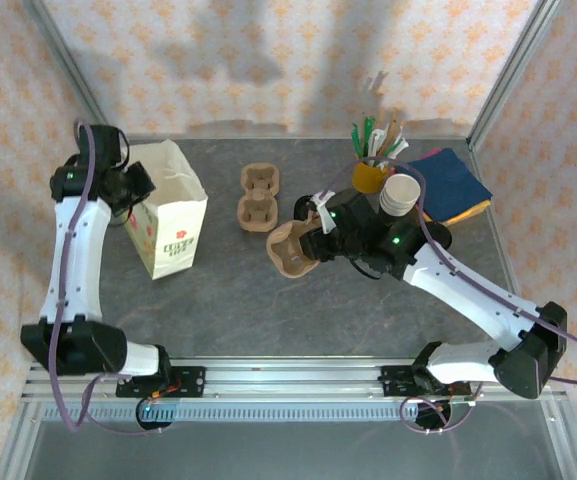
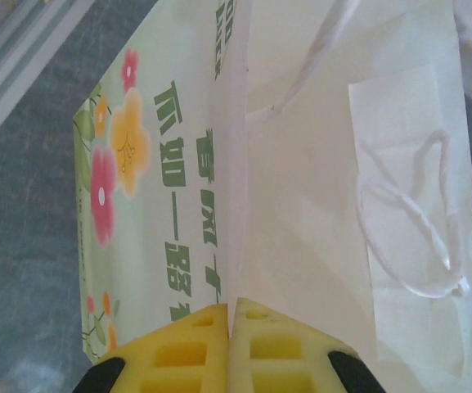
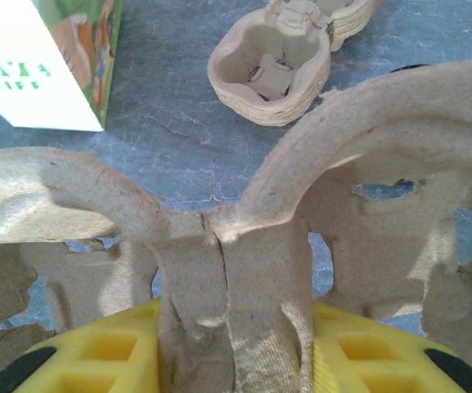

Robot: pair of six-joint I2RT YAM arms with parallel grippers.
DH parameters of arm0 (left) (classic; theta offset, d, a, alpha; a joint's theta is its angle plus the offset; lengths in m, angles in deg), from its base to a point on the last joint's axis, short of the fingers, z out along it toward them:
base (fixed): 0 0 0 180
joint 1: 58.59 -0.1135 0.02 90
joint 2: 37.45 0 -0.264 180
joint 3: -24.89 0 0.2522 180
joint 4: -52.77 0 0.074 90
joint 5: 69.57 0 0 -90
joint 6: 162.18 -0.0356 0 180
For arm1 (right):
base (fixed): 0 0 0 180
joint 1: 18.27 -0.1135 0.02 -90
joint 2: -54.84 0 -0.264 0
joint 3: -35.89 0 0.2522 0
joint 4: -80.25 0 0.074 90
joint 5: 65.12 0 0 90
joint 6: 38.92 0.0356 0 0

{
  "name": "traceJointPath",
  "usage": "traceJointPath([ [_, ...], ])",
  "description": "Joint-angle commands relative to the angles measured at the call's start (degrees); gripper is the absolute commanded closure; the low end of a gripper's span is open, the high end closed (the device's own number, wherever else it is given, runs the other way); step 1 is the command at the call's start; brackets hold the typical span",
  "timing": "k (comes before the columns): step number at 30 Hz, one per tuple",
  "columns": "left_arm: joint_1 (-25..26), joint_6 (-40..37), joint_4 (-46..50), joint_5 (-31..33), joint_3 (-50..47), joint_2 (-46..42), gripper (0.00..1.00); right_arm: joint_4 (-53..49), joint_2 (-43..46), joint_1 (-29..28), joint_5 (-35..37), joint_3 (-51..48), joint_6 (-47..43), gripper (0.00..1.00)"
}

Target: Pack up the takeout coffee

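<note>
A white paper bag point(image 1: 173, 215) printed with flowers stands open at the left of the table. My left gripper point(image 1: 133, 192) is at its left rim. In the left wrist view the yellow fingertips point(image 2: 231, 315) are pressed together on the bag's point(image 2: 301, 205) paper edge. My right gripper point(image 1: 315, 235) is shut on the centre ridge of a brown pulp cup carrier point(image 1: 293, 250), lifted mid-table. The ridge sits between the yellow pads point(image 3: 358, 352) of that gripper point(image 3: 236, 344), with the carrier point(image 3: 366, 123) spreading to both sides. The takeout coffee is out of view.
A stack of more pulp carriers point(image 1: 258, 197) lies behind the held one and appears again in the right wrist view point(image 3: 272, 74). At back right stand a yellow cup of sticks and straws point(image 1: 370, 175), stacked white cups point(image 1: 400, 193) and blue napkins point(image 1: 453, 185).
</note>
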Motion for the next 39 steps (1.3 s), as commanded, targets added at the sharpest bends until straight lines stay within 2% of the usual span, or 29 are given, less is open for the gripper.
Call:
traceJointPath([
  [1,1.71,0.85,0.96,-1.65,-5.09,-4.87,1.0,-2.11,1.51,-0.19,-0.55,1.28,1.28,0.62],
  [8,7.97,4.34,5.44,-1.36,-9.09,-13.51,1.0,-3.3,4.11,-0.19,-1.54,1.91,2.19,0.63],
  [13,11.03,6.21,10.95,-1.56,-8.11,-17.69,1.0,-4.65,7.31,-0.13,-2.15,2.44,1.76,0.63],
  [17,11.71,7.01,11.62,-7.43,-9.49,-20.74,1.0,-6.32,8.7,-0.14,-2.15,3.93,1.6,0.63],
  [22,16.08,7.29,10.27,-12.39,-12.38,-22.23,1.0,-9.25,9.21,-0.16,-1.92,7.31,1.71,0.63],
  [30,27.22,11.98,6.36,-15.03,-13.06,-21.97,1.0,-14.59,9.26,-0.13,-1.79,13.65,1.48,0.64],
  [39,42.11,17.08,-5.09,-15.47,-14.18,-17.8,1.0,-16.74,9.21,-0.16,-2.85,19.53,0.87,0.64],
])
